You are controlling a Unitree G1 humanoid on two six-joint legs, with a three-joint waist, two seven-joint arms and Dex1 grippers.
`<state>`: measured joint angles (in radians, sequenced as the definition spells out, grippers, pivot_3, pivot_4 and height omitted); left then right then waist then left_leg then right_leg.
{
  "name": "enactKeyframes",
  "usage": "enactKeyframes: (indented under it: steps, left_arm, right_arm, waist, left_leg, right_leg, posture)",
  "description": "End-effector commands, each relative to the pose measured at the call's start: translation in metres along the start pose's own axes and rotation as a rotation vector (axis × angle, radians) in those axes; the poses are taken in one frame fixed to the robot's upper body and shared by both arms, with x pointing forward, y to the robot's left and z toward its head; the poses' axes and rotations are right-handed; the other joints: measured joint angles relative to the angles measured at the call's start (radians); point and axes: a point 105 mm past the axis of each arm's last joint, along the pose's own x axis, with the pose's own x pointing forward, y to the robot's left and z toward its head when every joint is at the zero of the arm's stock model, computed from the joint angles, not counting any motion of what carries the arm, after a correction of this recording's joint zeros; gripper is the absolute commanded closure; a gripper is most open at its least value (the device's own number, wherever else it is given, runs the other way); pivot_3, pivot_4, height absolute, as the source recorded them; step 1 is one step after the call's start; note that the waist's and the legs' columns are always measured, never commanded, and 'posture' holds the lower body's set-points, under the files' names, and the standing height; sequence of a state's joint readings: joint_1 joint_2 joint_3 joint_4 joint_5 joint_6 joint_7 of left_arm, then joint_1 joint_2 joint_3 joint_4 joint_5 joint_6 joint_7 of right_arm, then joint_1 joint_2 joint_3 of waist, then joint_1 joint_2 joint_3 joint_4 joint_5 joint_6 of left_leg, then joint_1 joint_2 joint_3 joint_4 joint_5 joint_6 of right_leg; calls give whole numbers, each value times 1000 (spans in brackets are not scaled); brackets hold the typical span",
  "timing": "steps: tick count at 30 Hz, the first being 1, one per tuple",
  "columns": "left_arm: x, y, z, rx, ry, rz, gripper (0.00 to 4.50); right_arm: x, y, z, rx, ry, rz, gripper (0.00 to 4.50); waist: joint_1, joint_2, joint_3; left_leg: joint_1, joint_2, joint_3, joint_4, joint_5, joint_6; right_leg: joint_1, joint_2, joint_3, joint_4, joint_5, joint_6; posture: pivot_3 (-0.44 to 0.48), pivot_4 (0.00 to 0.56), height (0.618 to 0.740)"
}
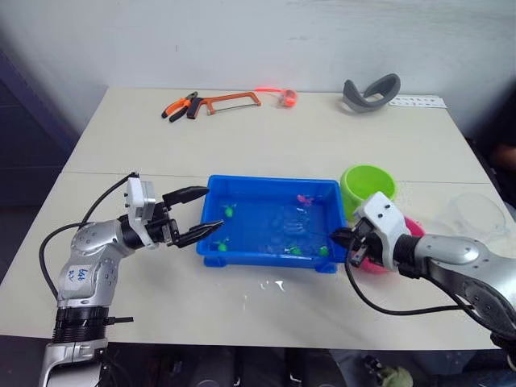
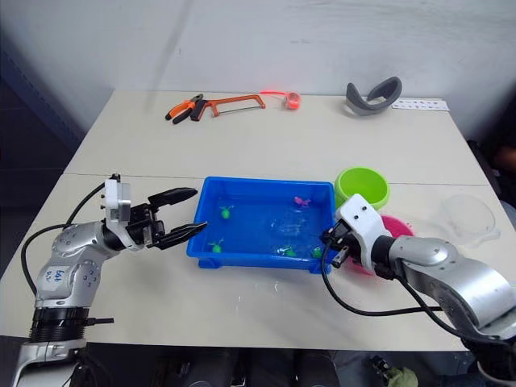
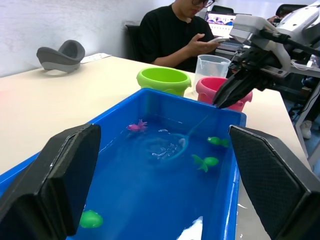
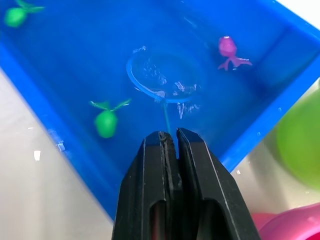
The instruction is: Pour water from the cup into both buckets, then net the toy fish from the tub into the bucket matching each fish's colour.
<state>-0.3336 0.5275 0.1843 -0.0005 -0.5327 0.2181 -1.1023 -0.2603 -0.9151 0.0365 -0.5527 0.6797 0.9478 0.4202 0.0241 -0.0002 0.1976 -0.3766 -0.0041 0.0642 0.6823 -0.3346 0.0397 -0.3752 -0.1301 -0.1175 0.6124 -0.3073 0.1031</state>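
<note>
Orange-handled pliers [image 1: 179, 106], a hacksaw [image 1: 230, 101] and a grey headset [image 1: 370, 93] lie along the table's [image 1: 266, 141] far edge.

Even, bright overhead light — soft shadows on table [image 1: 266, 153]; glare on water in tub [image 3: 235, 170]; wrist-view fingers sharp.

The blue tub [image 1: 211, 242] holds water, green and pink fish [image 4: 227, 49] and the submerged net [image 4: 165, 80]; green bucket [image 1: 367, 184], pink bucket [image 3: 212, 88] and clear cup [image 1: 476, 214] stand right.
</note>
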Motion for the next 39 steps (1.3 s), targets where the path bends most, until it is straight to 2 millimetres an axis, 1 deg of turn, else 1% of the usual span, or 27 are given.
enactKeyframes:
  steps: [1,4,7,10,13,21,23,26,31,34,38,39]
  left_arm:
    - [5,-1,15,58,-10,-35,65]
    - [9,0,18,62,-10,-53,65]
    - [11,0,20,67,-11,-60,65]
    - [13,1,21,70,-10,-66,65]
    - [14,2,21,74,-11,-64,65]
    - [15,2,18,57,-3,-68,65]
    - [16,1,17,53,-3,-71,65]
    - [19,0,16,48,-6,-76,65]
    - [21,-2,16,44,-10,-83,65]
    - [21,-3,15,40,-7,-88,65]
    - [21,-4,14,34,-6,-91,65]
    - [21,-3,14,33,-5,-92,65]
  right_arm:
    - [2,-7,3,-17,-14,-53,4500]
    - [5,-12,5,-31,-40,-100,4500]
    - [7,-16,3,-65,-39,-132,4500]
    - [6,-15,2,-84,-53,-133,4500]
    - [5,-13,5,-145,-77,-132,4500]
    - [2,-10,7,-227,-150,-148,4500]
    - [3,-9,5,-240,-146,-148,4500]
    - [3,-7,2,-208,-133,-140,4500]
    - [2,-5,2,-255,-148,-150,4500]
    - [-4,2,3,-314,-182,-123,4500]
    - [-18,11,9,-370,-251,-93,4500]
    - [-23,10,12,-400,-272,-110,4500]
  waist:
    - [-1,0,0]
    - [-1,0,0]
    - [-1,0,0]
    - [-1,0,0]
    - [-1,0,0]
    - [-1,0,0]
    - [-1,0,0]
    - [-1,0,0]
    - [-1,0,0]
    - [0,0,0]
    - [0,0,0]
    - [0,0,0]
  left_leg:
    - [0,0,0,0,0,0]
    - [0,0,1,0,0,0]
    - [0,0,1,0,0,0]
    - [0,0,1,0,0,0]
    - [0,0,1,0,0,0]
    - [0,0,1,-1,0,-1]
    - [0,0,1,0,0,-1]
    - [0,0,1,0,0,-1]
    - [0,0,1,0,0,-1]
    - [0,0,1,-1,0,-1]
    - [0,0,1,-1,0,-1]
    - [0,0,1,-1,0,-1]
  right_leg:
    - [0,0,0,0,0,0]
    - [0,1,0,0,0,0]
    - [0,1,0,1,0,0]
    - [-1,1,0,1,0,0]
    - [-1,2,0,1,0,0]
    - [-1,2,1,1,0,0]
    - [-1,2,1,1,0,0]
    - [-1,2,1,1,0,0]
    - [-1,2,1,1,0,0]
    - [-1,2,1,0,0,0]
    - [-1,2,1,0,0,1]
    - [-1,3,1,0,0,1]
  posture:
    - [0,150,740]
    - [0,150,740]
    - [0,150,740]
    - [0,150,740]
    - [0,150,740]
    - [0,150,740]
    - [0,150,740]
    - [0,150,740]
    - [0,150,740]
    - [0,150,740]
    - [0,150,740]
    - [0,150,740]
